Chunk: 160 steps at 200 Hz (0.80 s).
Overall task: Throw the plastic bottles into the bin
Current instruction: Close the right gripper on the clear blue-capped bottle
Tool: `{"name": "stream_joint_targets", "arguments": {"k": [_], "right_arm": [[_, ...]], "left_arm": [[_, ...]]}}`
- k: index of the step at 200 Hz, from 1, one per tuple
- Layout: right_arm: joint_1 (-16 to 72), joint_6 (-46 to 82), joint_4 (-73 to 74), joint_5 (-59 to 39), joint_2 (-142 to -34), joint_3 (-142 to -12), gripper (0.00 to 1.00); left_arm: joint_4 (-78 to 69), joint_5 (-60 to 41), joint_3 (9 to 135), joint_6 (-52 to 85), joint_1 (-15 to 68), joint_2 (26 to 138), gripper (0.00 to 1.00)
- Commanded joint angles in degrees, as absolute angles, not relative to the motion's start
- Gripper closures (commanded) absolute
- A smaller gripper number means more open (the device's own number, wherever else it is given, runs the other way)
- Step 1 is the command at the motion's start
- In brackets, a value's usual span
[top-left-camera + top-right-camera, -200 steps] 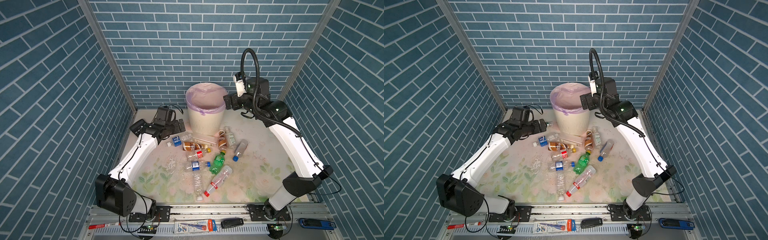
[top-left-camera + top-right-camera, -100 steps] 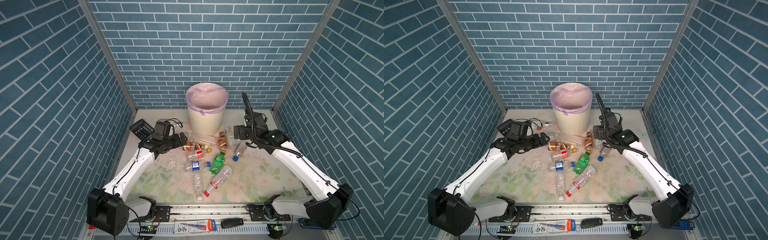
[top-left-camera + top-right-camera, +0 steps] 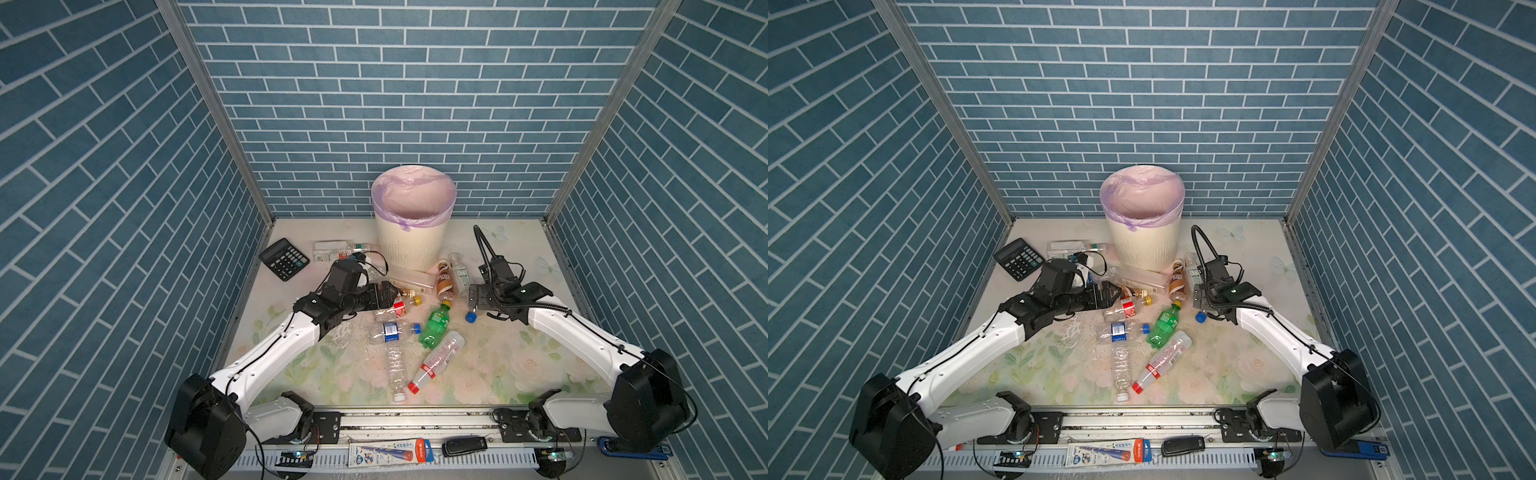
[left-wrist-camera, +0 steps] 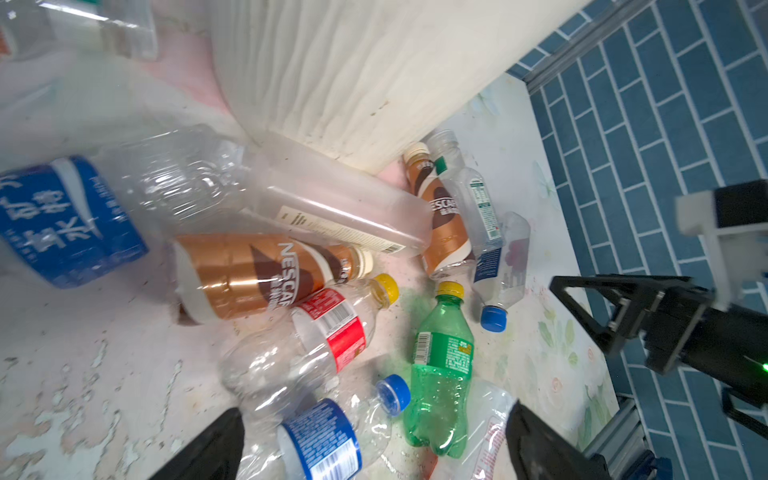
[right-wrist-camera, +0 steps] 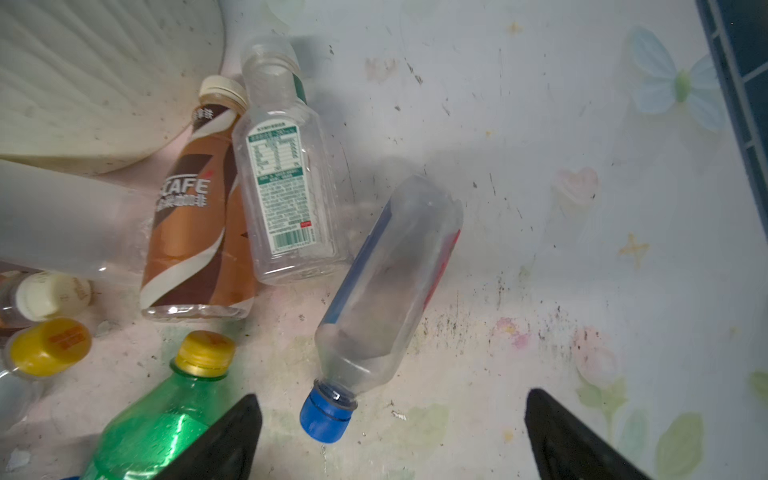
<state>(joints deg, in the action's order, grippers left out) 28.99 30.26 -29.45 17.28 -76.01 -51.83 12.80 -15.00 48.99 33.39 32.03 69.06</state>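
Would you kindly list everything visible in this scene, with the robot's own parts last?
bin: one, cream with lilac liner, upright at back
plastic bottles: about a dozen, mostly clear, lying before and beside the bin
green bottle: one of them, green, mid-pile
brown-labelled bottles: two of them, brown, near the bin
calculator: one, black, back left
packet: one, white-blue-red, at the very front
table: one, pale floral
left gripper: one, black, open, above the pile's left
right gripper: one, black, open, above a blue-capped bottle
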Motion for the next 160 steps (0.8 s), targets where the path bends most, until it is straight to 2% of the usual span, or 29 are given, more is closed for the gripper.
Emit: {"name": "stream_joint_targets", "arguments": {"k": [1, 35, 69, 102, 160], "right_arm": [[27.4, 34.2, -23.9, 15.4, -77.8, -49.2, 0.01], [25.9, 34.5, -19.6, 13.1, -80.2, -47.8, 0.02], [25.3, 34.4, -17.5, 12.1, -83.5, -49.1, 0.07], [24.3, 34.5, -16.5, 10.7, -85.8, -49.9, 0.1], [22.5, 35.7, -14.7, 8.9, -88.0, -48.5, 0.22]], "left_arm": [[5.2, -15.6, 49.4, 30.7, 35.3, 71.0, 0.01], [-2.4, -15.1, 50.3, 29.3, 40.2, 75.0, 0.01], [-3.6, -12.7, 54.1, 26.1, 45.2, 79.2, 0.01], [-4.1, -13.4, 55.7, 25.1, 46.7, 81.9, 0.01], [-6.1, -14.2, 57.5, 25.1, 47.4, 84.5, 0.01]]}}
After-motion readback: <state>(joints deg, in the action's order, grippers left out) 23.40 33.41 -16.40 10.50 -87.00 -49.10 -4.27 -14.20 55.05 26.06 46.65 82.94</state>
